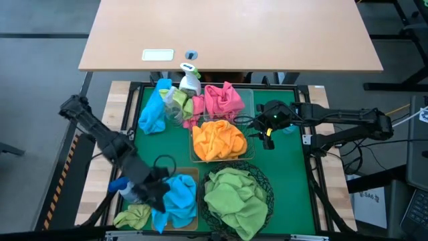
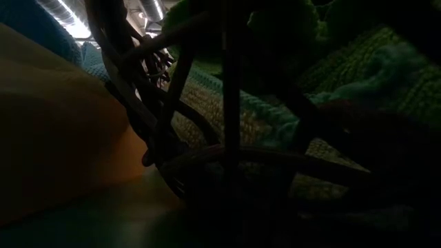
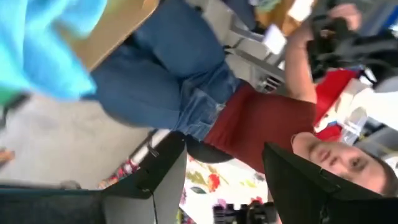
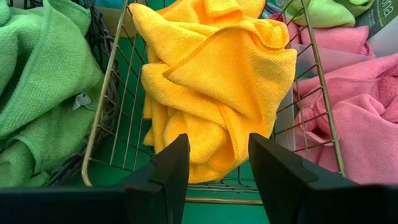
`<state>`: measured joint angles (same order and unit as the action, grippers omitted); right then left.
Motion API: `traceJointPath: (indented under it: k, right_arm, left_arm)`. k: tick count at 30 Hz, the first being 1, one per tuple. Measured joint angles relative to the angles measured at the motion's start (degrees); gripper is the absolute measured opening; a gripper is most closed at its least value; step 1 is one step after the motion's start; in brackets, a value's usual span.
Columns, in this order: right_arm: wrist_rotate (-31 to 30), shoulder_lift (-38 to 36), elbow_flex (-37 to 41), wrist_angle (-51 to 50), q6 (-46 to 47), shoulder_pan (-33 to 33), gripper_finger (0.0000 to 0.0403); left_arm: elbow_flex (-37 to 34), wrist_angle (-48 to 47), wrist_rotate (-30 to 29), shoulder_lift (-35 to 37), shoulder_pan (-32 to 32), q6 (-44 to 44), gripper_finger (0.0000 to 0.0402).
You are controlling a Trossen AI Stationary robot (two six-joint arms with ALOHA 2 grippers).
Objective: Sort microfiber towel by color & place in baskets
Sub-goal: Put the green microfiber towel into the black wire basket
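High view: left hand over the tan bin at the counter's near-left corner, blue towel beneath; finger state indeterminate.

Right wrist view: right hand empty, fingers apart, facing the orange towel in its wire basket, probably just deposited.

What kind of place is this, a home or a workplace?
Probably a robotics lab or workshop, not a home. A green mat sits inside a black frame with two robot arms mounted on it, a plain desk stands behind it, and cables trail over grey floor.
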<state>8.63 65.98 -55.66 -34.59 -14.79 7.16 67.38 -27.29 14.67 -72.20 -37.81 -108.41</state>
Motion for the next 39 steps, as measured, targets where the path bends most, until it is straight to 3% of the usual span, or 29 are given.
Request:
traceJointPath:
  k: [4,7,18,26,36,39]
  right_arm:
    - [-0.01,0.0,0.0,-0.18,0.0,0.0,0.0163]
    - [0.0,0.0,0.0,-0.24,0.0,0.0,0.0163]
    - [0.01,0.0,0.0,-0.32,0.0,0.0,0.0163]
    - [0.01,0.0,0.0,-0.31,0.0,0.0,0.0163]
    - [0.01,0.0,0.0,-0.3,0.0,0.0,0.0163]
    - [0.01,0.0,0.0,-0.28,0.0,0.0,0.0163]
  left_arm:
    - [0.0,0.04,-3.91,-2.31,-5.81,-8.71,0.0204]
    - [0.0,1.21,-3.67,-4.66,-8.92,-14.29,0.0204]
    - [0.01,3.64,7.68,-12.31,-15.86,-29.3,0.0204]
    - [0.0,0.6,8.91,-17.53,-17.55,-29.5,0.0204]
    - [0.0,-16.83,8.16,-18.85,-18.2,-27.32,0.0204]
    - [0.0,-20.89,4.51,-18.85,-18.92,-26.98,0.0204]
